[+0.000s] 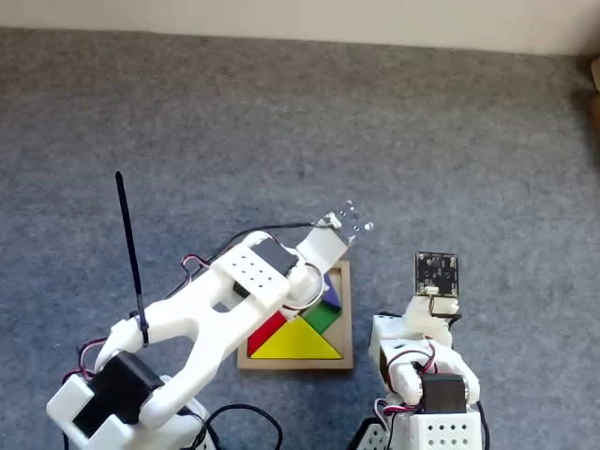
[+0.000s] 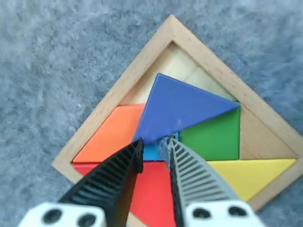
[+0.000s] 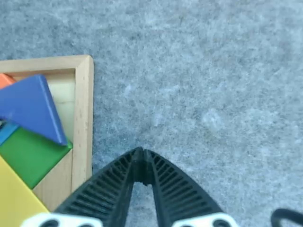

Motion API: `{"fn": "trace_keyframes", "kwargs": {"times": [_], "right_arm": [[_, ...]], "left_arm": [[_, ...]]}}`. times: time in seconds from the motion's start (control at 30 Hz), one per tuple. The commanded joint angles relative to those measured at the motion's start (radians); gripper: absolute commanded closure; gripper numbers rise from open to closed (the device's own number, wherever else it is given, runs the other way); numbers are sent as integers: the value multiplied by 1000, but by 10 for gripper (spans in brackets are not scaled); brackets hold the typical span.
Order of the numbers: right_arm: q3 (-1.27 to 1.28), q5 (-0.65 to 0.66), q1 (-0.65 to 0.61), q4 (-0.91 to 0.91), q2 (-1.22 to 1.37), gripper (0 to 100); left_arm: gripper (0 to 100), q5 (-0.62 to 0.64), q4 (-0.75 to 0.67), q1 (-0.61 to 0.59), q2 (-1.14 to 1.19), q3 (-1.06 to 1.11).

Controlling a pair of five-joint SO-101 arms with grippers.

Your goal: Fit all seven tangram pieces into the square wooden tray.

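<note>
A grey carpet (image 1: 187, 122) covers the whole surface, and a pale wall (image 1: 281, 19) runs along its far edge. The wooden tray (image 1: 349, 319) lies near the carpet's near edge, between the two arms. The left claw (image 2: 155, 142) hangs over it with its fingers a little apart, above a tilted blue triangle (image 2: 180, 106). The right claw (image 3: 142, 153) has its fingers together over bare carpet, beside the tray's right edge.

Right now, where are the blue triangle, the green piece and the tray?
blue triangle (image 2: 179, 107), left wrist view, middle of its face.
green piece (image 2: 215, 138), left wrist view, its centre.
tray (image 3: 84, 118), right wrist view, its rim.
</note>
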Motion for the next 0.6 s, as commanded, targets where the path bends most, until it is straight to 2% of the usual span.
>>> {"fn": "trace_keyframes", "kwargs": {"times": [0.0, 0.57], "right_arm": [[136, 9, 19, -27, -16, 994], [136, 9, 19, -28, -16, 994]], "left_arm": [[902, 2, -6, -50, -7, -73], [902, 2, -6, -68, -8, -111]]}}
